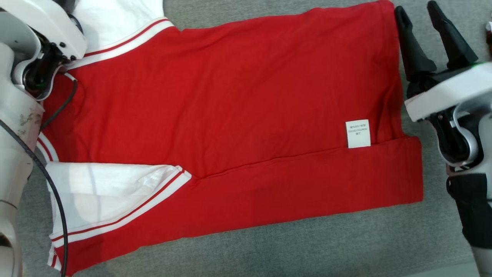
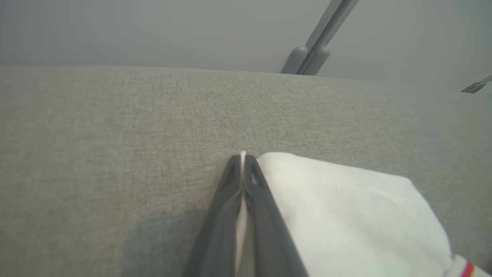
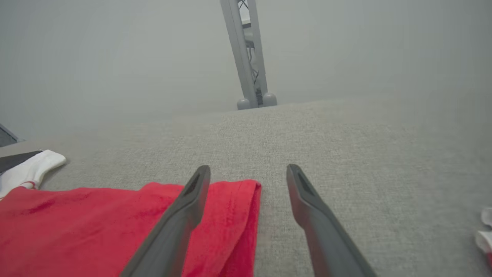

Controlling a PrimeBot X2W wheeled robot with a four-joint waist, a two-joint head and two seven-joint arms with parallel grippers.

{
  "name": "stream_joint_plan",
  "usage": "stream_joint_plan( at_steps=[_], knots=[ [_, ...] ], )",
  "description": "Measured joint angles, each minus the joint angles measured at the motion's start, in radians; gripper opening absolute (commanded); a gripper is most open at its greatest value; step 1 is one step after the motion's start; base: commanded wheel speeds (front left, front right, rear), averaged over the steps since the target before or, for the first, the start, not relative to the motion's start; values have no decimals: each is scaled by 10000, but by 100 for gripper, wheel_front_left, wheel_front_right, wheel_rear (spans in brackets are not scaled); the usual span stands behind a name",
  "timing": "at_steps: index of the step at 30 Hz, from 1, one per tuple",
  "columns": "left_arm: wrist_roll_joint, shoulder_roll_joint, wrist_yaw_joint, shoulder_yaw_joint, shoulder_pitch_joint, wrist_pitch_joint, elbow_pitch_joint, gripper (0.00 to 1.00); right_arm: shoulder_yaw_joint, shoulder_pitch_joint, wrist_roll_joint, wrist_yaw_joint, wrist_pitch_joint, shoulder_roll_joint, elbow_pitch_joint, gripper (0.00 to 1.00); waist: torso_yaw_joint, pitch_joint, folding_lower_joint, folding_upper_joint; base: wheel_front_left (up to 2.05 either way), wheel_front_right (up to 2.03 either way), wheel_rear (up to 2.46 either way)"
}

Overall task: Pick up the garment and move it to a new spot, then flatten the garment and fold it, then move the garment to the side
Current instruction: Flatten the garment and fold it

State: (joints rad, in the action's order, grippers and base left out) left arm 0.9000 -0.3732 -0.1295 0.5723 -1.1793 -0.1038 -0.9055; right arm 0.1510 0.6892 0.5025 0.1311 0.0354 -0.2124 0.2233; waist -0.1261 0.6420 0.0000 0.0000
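Garment, soft red knit shirt with white sleeves edged in red stripes; lay spread flat on grey fabric-covered tabletop, near edge folded over, white care label showing; judged light, limp, quick to wrinkle, best taken at sleeve and hem corners; left claw pinched tight on sleeve edge; right claw stood wide astride hem corner, gripping nothing.

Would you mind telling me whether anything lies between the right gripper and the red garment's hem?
Nothing visible does. The right gripper is open at a hem corner of the garment, one finger over its red cloth, the other over the bare grey surface.
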Motion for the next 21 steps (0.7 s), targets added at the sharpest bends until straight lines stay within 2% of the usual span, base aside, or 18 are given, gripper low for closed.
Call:
stream_joint_plan(
  at_steps=[7, 8, 9, 10, 21],
  knots=[
    [416, 54, -2, 671, -213, 128, 196, 0, 1172, 997, 989, -4, 926, -623, 1442, 100, 322, -20, 0, 0, 0, 0, 0],
    [460, 25, -2, 765, -244, 138, 234, 0, 1321, 1126, 1183, -4, 1066, -748, 1501, 77, 343, -23, 0, 0, 0, 0, 0],
    [460, 25, -2, 765, -244, 138, 234, 0, 1321, 1126, 1183, -4, 1066, -748, 1501, 19, 343, -23, 0, 0, 0, 0, 0],
    [543, 8, -2, 842, -277, 165, 288, 0, 1480, 1241, 1310, -4, 1198, -903, 1544, 0, 365, -28, 0, 0, 0, 0, 0],
    [1641, -430, -2, 1358, -564, 531, 1699, 0, 2050, 1900, 2673, -4, 1858, -1954, 1517, 0, 735, -280, 0, 0, 0, 0, 0]
  ],
)
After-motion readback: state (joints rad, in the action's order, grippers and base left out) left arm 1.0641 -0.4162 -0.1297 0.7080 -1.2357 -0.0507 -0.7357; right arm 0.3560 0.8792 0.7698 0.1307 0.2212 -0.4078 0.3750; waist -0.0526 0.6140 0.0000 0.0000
